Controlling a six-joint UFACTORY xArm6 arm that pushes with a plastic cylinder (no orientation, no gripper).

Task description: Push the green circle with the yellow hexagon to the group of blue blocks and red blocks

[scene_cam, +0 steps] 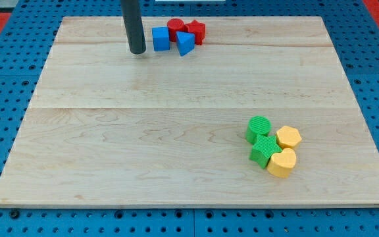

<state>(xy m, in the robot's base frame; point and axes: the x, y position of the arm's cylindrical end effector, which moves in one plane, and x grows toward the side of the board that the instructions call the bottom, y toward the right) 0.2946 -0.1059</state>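
Dark and matte, the rod comes down from the view's top edge and my tip rests on the wooden board near its top edge, left of centre. The arm ends in this plain rod alone, so there are no jaws to be apart or together; the tip touches no block. Just beside the tip, on the view's right, sits a blue cube, with a small gap of bare wood between the two. Behind that cube and slightly to the right stands a red cylinder, and right of that a red block whose outline looks star-like. In front of the red pair lies a blue triangle, close against the cube's right side. These four form one tight cluster at the board's top edge. Well apart from the tip, toward the view's bottom right, lies the second cluster. The green circle is at its upper left; the yellow hexagon sits just to its right and a little lower, close to it, though whether they touch cannot be told. Below the circle is a green star-shaped block, and at the cluster's lower right a yellow heart-shaped block presses against it. A blue pegboard surface surrounds the board on all sides.
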